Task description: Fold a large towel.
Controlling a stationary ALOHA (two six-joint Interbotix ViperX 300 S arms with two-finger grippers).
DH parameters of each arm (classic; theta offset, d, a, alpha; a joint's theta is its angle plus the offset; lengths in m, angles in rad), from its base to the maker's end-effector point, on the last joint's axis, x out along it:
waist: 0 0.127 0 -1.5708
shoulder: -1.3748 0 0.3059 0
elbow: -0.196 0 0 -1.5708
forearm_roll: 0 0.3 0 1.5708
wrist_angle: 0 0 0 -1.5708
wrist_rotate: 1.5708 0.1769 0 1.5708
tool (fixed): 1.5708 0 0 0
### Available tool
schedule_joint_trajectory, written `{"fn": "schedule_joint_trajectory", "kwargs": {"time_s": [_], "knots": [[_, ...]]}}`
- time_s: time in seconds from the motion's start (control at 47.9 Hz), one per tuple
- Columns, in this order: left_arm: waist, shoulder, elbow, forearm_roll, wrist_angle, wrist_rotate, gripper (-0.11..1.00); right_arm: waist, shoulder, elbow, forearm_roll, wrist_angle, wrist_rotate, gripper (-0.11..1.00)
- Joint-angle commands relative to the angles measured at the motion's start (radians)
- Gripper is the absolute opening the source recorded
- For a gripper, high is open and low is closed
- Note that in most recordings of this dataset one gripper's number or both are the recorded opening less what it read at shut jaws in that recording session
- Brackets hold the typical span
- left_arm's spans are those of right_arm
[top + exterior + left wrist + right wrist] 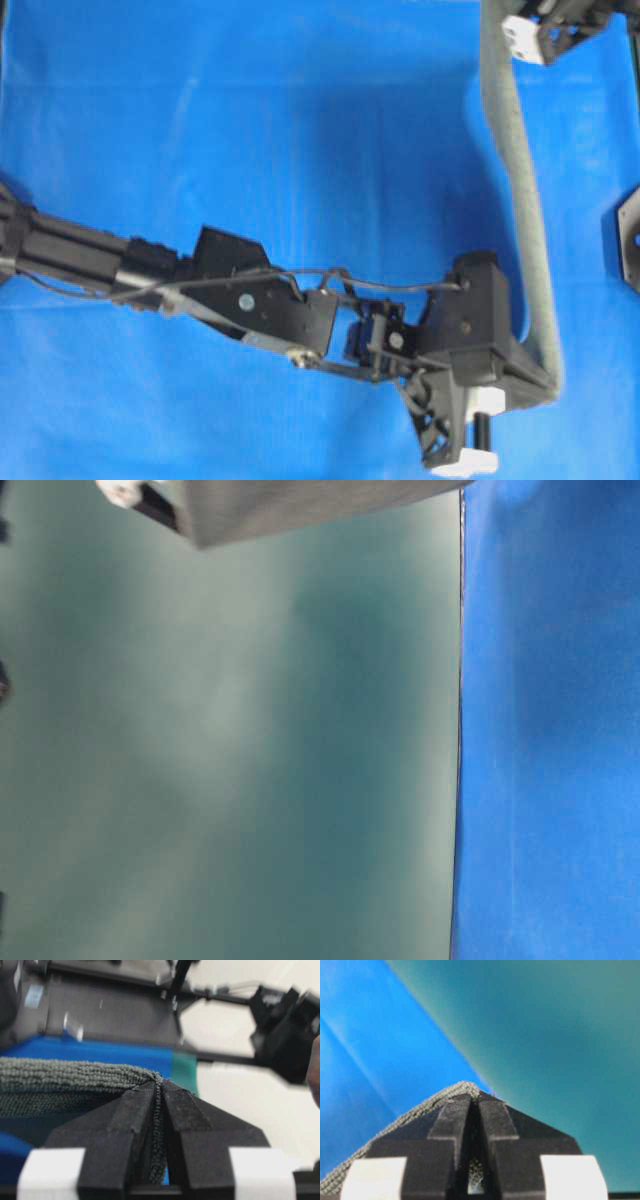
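- Left gripper (161, 1110): jaws clenched on a corner of the grey-green terry towel (520, 190).
- Towel hangs lifted above the bright blue sheet (250, 130), edge-on from overhead, long axis near-to-far.
- Soft, limp, light; best pinched at corners.
- Right gripper (475, 1105): clamped on another towel corner.

left claw (161, 1105) clamped, right claw (475, 1102) (likewise) clamped

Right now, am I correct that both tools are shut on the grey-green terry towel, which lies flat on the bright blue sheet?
Not quite: the grey-green terry towel is not lying flat. The overhead view shows it edge-on, stretched as a raised band between the left tool and the right tool, above the bright blue sheet. Both tools are indeed shut on it.
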Motion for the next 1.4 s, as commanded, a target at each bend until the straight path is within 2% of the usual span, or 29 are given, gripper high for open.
{"fn": "schedule_joint_trajectory", "kwargs": {"time_s": [0.0, 0.146, 0.313, 0.418, 0.48, 0.668, 0.961, 1.023, 1.169, 1.232, 1.274, 1.378], "knots": [[-0.058, -0.075, 0.081, -0.006, 0.02, -0.054, 0.03, -0.041, 0.1, -0.055, -0.003, -0.015, 0.002, 0.04], [-0.086, -0.161, 0.304, -0.008, -0.02, -0.221, 0.03, -0.031, 0.304, -0.15, -0.003, -0.084, -0.002, 0.04], [-0.137, -0.258, 0.555, -0.008, -0.164, -0.434, 0.03, -0.005, 0.485, -0.284, -0.005, -0.144, -0.011, 0.04], [-0.164, -0.302, 0.673, -0.008, -0.252, -0.52, 0.03, 0.006, 0.549, -0.351, -0.008, -0.152, -0.012, 0.04], [-0.173, -0.308, 0.712, -0.008, -0.291, -0.546, 0.03, 0.014, 0.574, -0.379, -0.008, -0.152, -0.012, 0.04], [-0.178, -0.296, 0.749, -0.011, -0.308, -0.561, 0.03, 0.035, 0.595, -0.402, -0.011, -0.161, -0.037, 0.04], [-0.143, -0.304, 0.742, -0.006, -0.233, -0.551, 0.05, 0.038, 0.6, -0.396, -0.009, -0.184, -0.055, 0.05], [-0.141, -0.311, 0.741, -0.006, -0.202, -0.551, 0.17, 0.041, 0.598, -0.394, -0.009, -0.183, -0.057, 0.09], [-0.149, -0.342, 0.742, -0.006, -0.153, -0.551, 0.61, 0.044, 0.595, -0.388, -0.014, -0.143, -0.075, 0.53], [-0.153, -0.367, 0.746, -0.006, -0.14, -0.551, 0.77, 0.046, 0.588, -0.38, -0.015, -0.126, -0.092, 0.65], [-0.153, -0.387, 0.747, -0.005, -0.13, -0.551, 0.8, 0.049, 0.577, -0.374, -0.015, -0.12, -0.106, 0.65], [-0.152, -0.434, 0.756, -0.003, -0.11, -0.548, 0.75, 0.069, 0.531, -0.341, -0.014, -0.112, -0.126, 0.6]]}}
